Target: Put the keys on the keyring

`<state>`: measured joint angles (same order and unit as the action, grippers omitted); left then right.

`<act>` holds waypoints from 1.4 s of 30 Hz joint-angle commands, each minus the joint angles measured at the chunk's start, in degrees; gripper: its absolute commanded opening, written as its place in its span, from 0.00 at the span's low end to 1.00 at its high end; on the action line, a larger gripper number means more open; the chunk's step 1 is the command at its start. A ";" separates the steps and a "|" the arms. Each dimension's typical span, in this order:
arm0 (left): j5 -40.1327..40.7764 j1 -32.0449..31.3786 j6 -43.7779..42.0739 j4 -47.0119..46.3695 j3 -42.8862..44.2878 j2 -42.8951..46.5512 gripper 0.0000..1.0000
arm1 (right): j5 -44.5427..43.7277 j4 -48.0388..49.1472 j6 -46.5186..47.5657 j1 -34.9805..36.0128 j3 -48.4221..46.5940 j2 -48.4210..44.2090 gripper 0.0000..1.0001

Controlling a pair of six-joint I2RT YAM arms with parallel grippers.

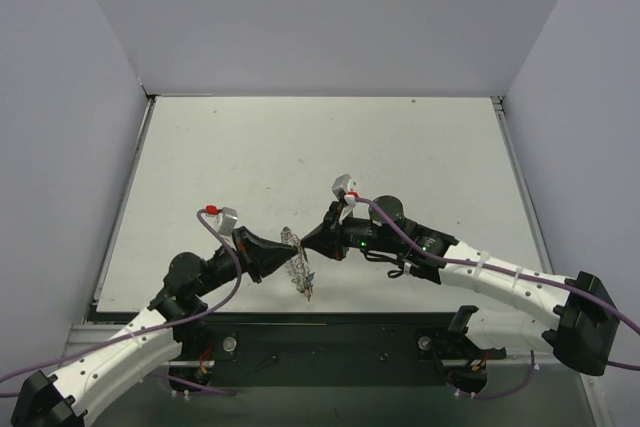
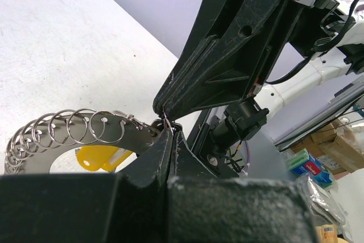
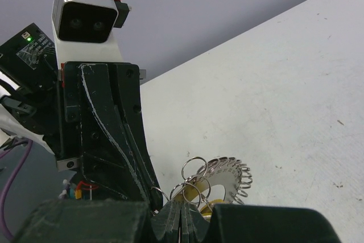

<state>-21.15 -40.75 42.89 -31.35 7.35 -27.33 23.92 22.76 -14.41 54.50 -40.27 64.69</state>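
Where the left claw (image 1: 286,244) and right claw (image 1: 306,240) meet tip to tip, both are clamped on the keyring (image 1: 301,272).

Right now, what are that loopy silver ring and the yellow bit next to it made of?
The keyring looks like bare metal: silvery, shiny wire loops on a duller grey band. The yellow key head is probably plastic: smooth, evenly coloured, faintly glossy, though only part shows.
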 commanded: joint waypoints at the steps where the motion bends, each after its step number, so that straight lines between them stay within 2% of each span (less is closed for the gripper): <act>1: -0.21 0.41 1.84 -17.69 2.67 4.04 0.00 | -3.89 -6.68 1.50 -0.27 1.95 0.18 0.00; 22: 1.28 1.02 2.90 -21.03 -0.32 4.74 0.00 | -1.34 -2.64 -1.32 -0.01 5.55 3.95 0.00; 42: 0.76 4.45 4.92 -24.02 -4.10 4.66 0.00 | -0.63 2.28 -3.51 0.17 8.98 7.74 0.00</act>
<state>-21.76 -37.34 45.82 -34.22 0.67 -24.49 24.29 33.06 -18.74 54.87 -34.96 70.04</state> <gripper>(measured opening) 0.026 0.037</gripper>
